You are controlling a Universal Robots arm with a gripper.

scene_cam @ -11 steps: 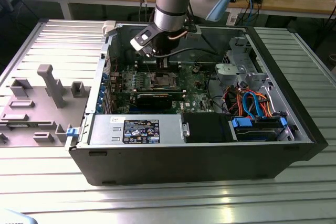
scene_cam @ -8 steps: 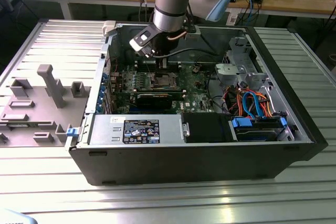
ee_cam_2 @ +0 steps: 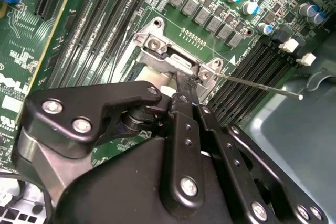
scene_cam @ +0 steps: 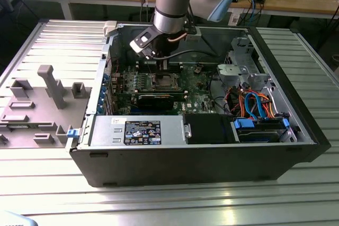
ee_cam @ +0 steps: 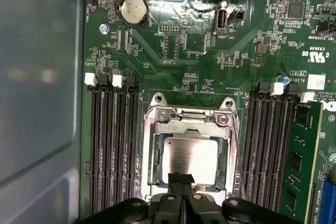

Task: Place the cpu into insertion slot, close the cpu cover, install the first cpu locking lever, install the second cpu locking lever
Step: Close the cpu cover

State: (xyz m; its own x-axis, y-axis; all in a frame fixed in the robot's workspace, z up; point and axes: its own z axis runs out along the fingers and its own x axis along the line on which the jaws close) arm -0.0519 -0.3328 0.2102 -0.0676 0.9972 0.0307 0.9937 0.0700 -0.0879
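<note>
Closest to you in both wrist views is the gripper with its black linkage arms. Its two fingers are pressed flat against each other with only a seam between them, and you can see nothing held between them. The tips point down at one edge of the insertion slot. Whether they actually press on the metal, you cannot tell.

You find the cpu already seated in that slot, its pale top facing up. The cpu cover lies flat over it, so the chip shows through the cut-out middle. Long black memory slots run along both sides of the socket, and a round coin battery sits further off on the green board.

In the second wrist view, a thin wire locking lever runs from a corner of the socket, just beside the fingers, and slants out over the memory slots to a small pale tip.

In the exterior view, your arm reaches down into the open computer case, which lies on its side on a ribbed metal table. There the gripper hangs just over the socket.
</note>
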